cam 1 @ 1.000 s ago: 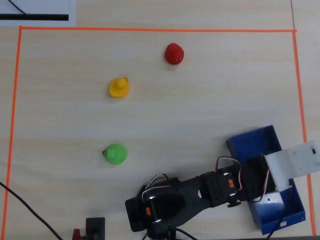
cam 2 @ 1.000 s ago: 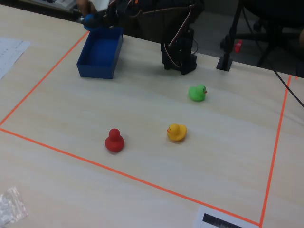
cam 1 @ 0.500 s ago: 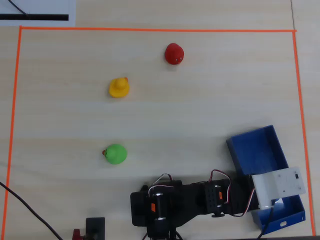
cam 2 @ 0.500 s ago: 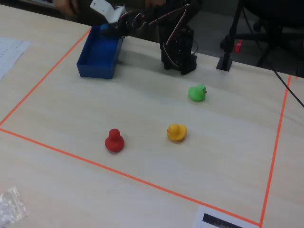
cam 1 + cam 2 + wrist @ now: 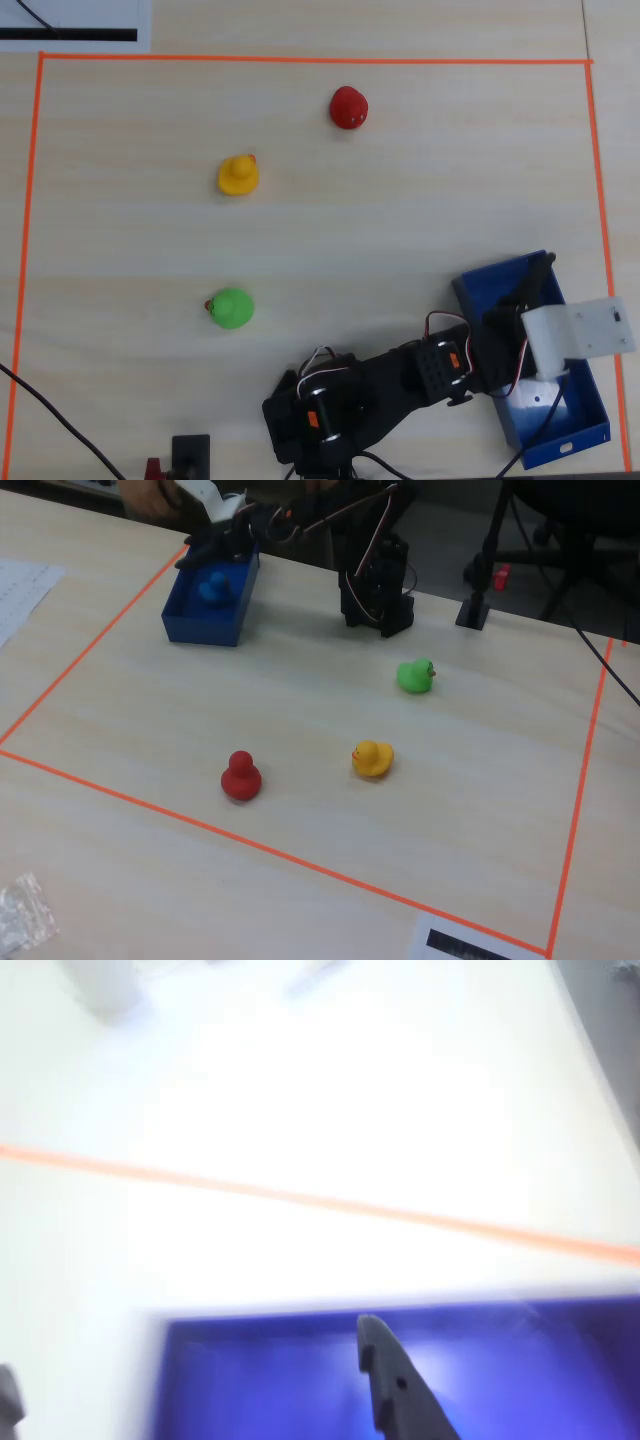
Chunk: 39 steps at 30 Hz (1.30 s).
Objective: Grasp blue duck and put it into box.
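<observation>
The blue duck (image 5: 212,587) lies inside the blue box (image 5: 205,628) at the table's back left in the fixed view. It is hidden in the overhead and wrist views. My gripper (image 5: 224,546) hangs just above the box, jaws wide open and empty. In the overhead view my gripper (image 5: 530,285) is over the far end of the box (image 5: 575,440). In the blurred wrist view the gripper (image 5: 190,1385) spans the box's left edge, with one finger (image 5: 388,1380) over the box interior (image 5: 280,1380).
A green duck (image 5: 232,307), a yellow duck (image 5: 238,175) and a red duck (image 5: 348,107) stand apart on the wooden table inside an orange tape border (image 5: 300,60). The arm's base (image 5: 320,415) sits at the near edge, with cables beside it.
</observation>
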{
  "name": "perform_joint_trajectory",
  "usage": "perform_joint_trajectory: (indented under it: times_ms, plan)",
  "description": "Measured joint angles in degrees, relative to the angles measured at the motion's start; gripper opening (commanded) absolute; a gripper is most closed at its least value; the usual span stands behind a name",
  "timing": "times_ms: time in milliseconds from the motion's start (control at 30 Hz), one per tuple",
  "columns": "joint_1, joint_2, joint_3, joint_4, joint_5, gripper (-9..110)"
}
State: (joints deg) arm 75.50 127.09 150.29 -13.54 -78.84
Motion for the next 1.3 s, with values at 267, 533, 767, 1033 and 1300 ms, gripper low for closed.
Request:
perform_joint_trajectory:
  times_ms: [267,533,767,1033,1300]
  plan:
    - [-28.39,15.29,-12.92,32.34,8.61,0]
    - [-64.60,39.55,1.93,64.51,14.15,0]
    - [-76.46,57.48,21.62,75.67,13.80,0]
    - [-76.55,63.46,28.21,87.19,8.61,0]
    - [-75.76,63.46,28.21,87.36,8.09,0]
